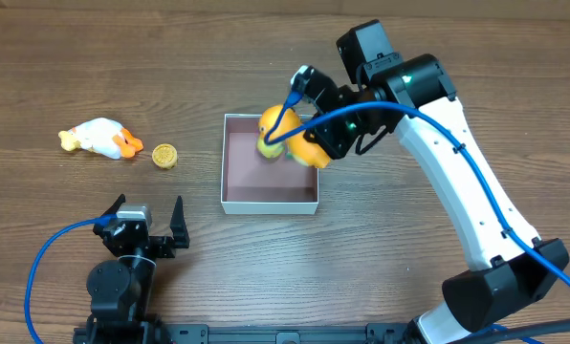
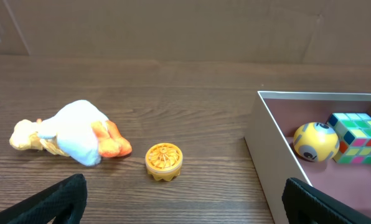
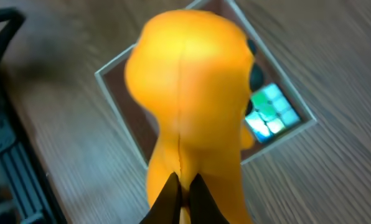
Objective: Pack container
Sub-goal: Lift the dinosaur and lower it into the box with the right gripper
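Light falls soft and even from above, giving the table a faint sheen. Shadows are short and pale. Overhead and left wrist views are sharp; the right wrist view (filled by an orange toy) is blurred, background too.

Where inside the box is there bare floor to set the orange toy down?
In the box, bare floor runs along the left and near walls. The far right part is crowded: the ball and cube sit there, and the right gripper holds the orange toy over them.
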